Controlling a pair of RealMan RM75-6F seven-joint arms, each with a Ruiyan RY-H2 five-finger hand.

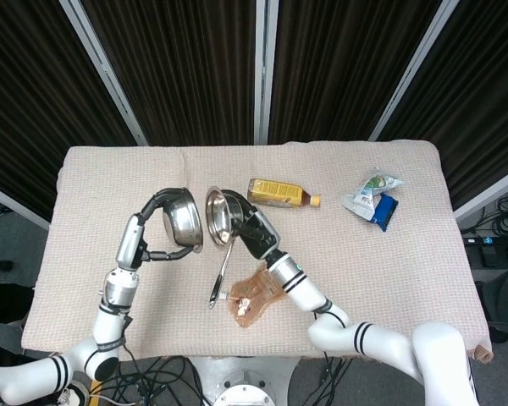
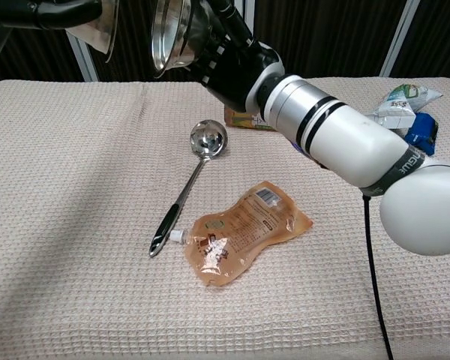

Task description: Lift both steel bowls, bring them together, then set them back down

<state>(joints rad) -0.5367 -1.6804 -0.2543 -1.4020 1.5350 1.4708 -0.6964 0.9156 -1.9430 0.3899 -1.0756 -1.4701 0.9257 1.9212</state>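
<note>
Two steel bowls are held up in the air, tilted on edge with their open sides facing each other, a small gap between them. My left hand (image 1: 159,222) grips the left bowl (image 1: 184,222) by its rim; in the chest view only part of that bowl (image 2: 103,28) and the left hand (image 2: 45,11) show at the top left. My right hand (image 1: 247,227) grips the right bowl (image 1: 218,218), seen in the chest view as a bowl (image 2: 172,36) at the top with the right hand (image 2: 229,56) behind it.
On the beige cloth-covered table (image 1: 389,279) lie a steel ladle (image 1: 223,275), an orange-brown pouch (image 2: 240,238), a yellow-labelled bottle (image 1: 281,194) and, at the far right, a white-green packet (image 1: 372,190) beside a blue packet (image 1: 385,211).
</note>
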